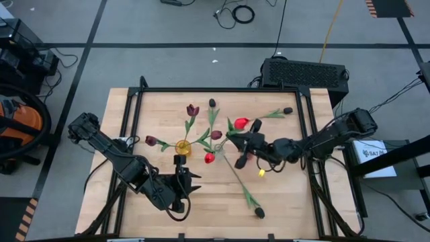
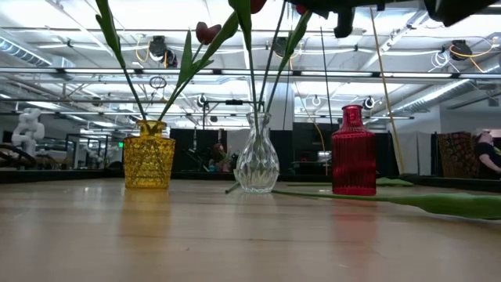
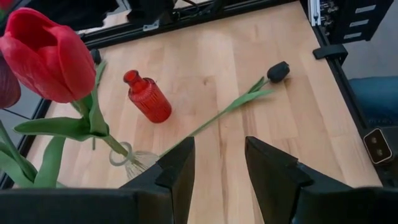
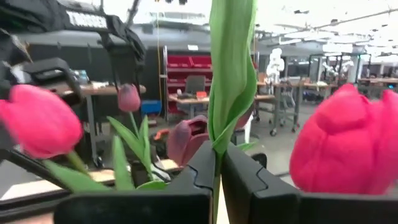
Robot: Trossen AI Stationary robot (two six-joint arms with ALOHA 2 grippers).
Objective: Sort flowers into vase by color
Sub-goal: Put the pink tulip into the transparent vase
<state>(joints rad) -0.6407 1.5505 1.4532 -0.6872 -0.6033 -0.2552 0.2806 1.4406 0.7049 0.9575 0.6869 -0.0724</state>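
Above the middle of the worktop (image 1: pixel 282 202), the right gripper (image 4: pixel 217 163) is pinching a tulip stem (image 4: pixel 230 74) with closed jaws, while the left gripper (image 3: pixel 217 163) is hovering open near the front edge.

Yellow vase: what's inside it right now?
The yellow vase holds green flower stems fanning out of its mouth, with dark maroon heads on them. Its patterned glass hides the stem bottoms, so the exact count cannot be told.

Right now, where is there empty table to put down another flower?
Bare wood lies along the table's left edge, left of the yellow vase, and in the far right corner behind the near-black tulip. The middle is crowded with vases, tulips and the right gripper.
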